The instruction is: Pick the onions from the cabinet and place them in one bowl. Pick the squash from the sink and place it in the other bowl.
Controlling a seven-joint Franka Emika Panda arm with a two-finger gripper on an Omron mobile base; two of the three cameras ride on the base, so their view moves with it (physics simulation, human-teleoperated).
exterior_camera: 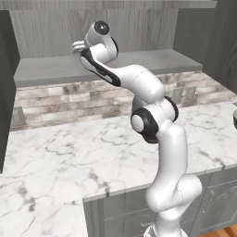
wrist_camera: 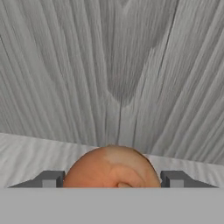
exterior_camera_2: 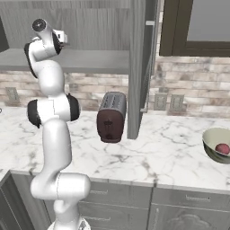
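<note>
Marble counter (exterior_camera_2: 148, 157) carries a pale bowl (exterior_camera_2: 213, 143) at its right edge with the reddish onion (exterior_camera_2: 222, 148) already inside. Up on the cabinet shelf (wrist_camera: 26, 151), the gripper (wrist_camera: 112, 179) brackets the orange-brown onion (wrist_camera: 111, 168), fingertips (wrist_camera: 49, 178) at its sides; whether they grip, I cannot tell. Squash step remains, I judge.

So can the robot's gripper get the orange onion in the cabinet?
Probably yes. The gripper is already inside the cabinet, with the orange onion sitting right between its two fingertips. Nothing lies between them, though the fingertips do not look quite closed on it.
</note>
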